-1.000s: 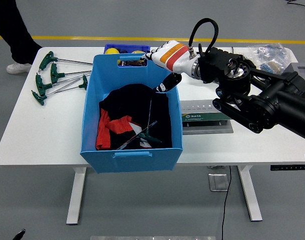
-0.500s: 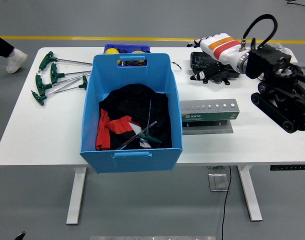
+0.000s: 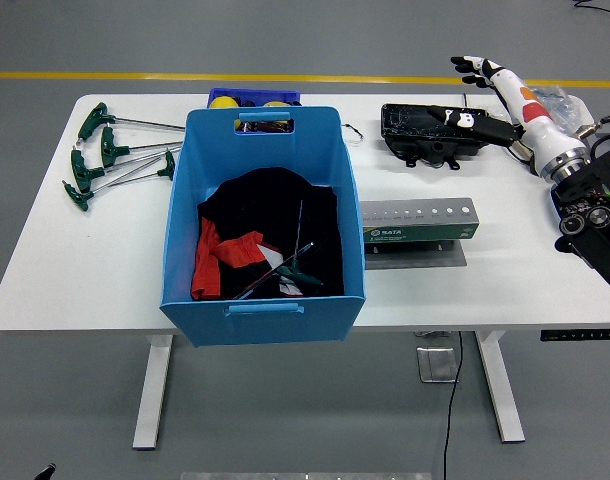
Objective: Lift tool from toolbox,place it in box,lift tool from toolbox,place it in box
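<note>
A blue box (image 3: 263,215) stands in the middle of the table, with black and red cloth (image 3: 250,240) in it. A green-handled T wrench (image 3: 288,266) lies on the cloth inside the box. Several more green-handled T wrenches (image 3: 110,155) lie on the table left of the box. My right hand (image 3: 472,92), white with an orange stripe, is at the far right above a black tray (image 3: 425,135). Its fingers are spread and hold nothing. My left arm is out of view.
A green and grey tool stand (image 3: 417,230) sits right of the box. A small blue bin (image 3: 253,99) with yellow things stands behind the box. A clear bag of parts (image 3: 550,103) lies at the back right corner.
My right hand has drawn back from over the box's far right rim to the far right of the table, empty. The person's foot at the top left has left the view.
</note>
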Controlling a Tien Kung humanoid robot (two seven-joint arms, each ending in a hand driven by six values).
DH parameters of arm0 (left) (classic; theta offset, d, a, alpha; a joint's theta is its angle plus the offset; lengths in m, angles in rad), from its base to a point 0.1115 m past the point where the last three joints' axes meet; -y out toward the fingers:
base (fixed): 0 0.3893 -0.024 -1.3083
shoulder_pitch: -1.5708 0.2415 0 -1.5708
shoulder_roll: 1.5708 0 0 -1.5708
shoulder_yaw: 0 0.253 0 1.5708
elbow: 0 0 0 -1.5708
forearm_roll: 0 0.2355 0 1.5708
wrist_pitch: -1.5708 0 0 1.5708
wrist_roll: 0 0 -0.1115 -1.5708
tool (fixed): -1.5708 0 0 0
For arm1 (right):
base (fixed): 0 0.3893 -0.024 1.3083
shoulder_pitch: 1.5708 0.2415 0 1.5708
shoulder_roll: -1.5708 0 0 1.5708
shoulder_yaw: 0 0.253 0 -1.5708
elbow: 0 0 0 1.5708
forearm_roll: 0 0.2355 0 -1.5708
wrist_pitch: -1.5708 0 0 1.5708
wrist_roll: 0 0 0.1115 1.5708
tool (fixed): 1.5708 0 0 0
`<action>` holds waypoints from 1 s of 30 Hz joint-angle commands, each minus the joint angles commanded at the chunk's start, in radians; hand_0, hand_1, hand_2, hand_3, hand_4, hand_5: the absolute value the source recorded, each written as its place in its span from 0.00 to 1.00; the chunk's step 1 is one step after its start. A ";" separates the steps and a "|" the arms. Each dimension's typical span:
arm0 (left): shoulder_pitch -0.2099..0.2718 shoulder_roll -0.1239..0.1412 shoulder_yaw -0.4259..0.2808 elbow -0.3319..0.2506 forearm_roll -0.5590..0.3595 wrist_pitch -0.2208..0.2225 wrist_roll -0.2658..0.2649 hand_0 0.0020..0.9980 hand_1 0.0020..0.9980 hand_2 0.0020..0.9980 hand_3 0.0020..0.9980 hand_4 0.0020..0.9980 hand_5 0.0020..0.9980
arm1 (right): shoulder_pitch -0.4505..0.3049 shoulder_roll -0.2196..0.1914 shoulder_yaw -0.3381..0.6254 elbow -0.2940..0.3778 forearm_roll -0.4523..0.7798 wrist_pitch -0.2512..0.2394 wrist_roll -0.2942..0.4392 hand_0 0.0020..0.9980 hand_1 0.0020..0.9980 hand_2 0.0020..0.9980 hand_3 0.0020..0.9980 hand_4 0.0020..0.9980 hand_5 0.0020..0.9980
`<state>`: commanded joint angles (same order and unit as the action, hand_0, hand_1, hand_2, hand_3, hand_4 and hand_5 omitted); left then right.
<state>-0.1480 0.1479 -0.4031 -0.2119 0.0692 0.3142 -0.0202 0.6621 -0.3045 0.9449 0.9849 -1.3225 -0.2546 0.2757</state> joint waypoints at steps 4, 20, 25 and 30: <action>-0.001 -0.002 0.001 0.000 0.002 -0.001 0.002 0.81 0.87 0.84 0.74 0.75 0.63 | -0.065 0.023 0.055 0.003 0.163 0.014 0.044 0.91 0.86 0.88 0.93 1.00 1.00; 0.001 -0.019 -0.008 0.004 0.005 -0.008 0.004 0.80 0.86 0.83 0.74 0.74 0.63 | -0.219 0.042 0.233 -0.167 0.747 0.103 0.188 0.90 0.84 0.86 0.91 1.00 1.00; 0.001 -0.021 -0.014 0.004 0.013 -0.013 0.006 0.80 0.86 0.83 0.73 0.74 0.63 | -0.256 0.049 0.238 -0.247 0.711 0.123 0.167 0.88 0.83 0.85 0.89 1.00 1.00; 0.000 -0.022 -0.027 0.008 0.032 -0.013 0.009 0.79 0.85 0.83 0.73 0.74 0.63 | -0.293 0.074 0.239 -0.320 0.668 0.140 0.142 0.85 0.81 0.83 0.85 1.00 1.00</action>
<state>-0.1476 0.1259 -0.4301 -0.2039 0.1008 0.3008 -0.0110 0.3692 -0.2303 1.1837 0.6646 -0.6543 -0.1145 0.4179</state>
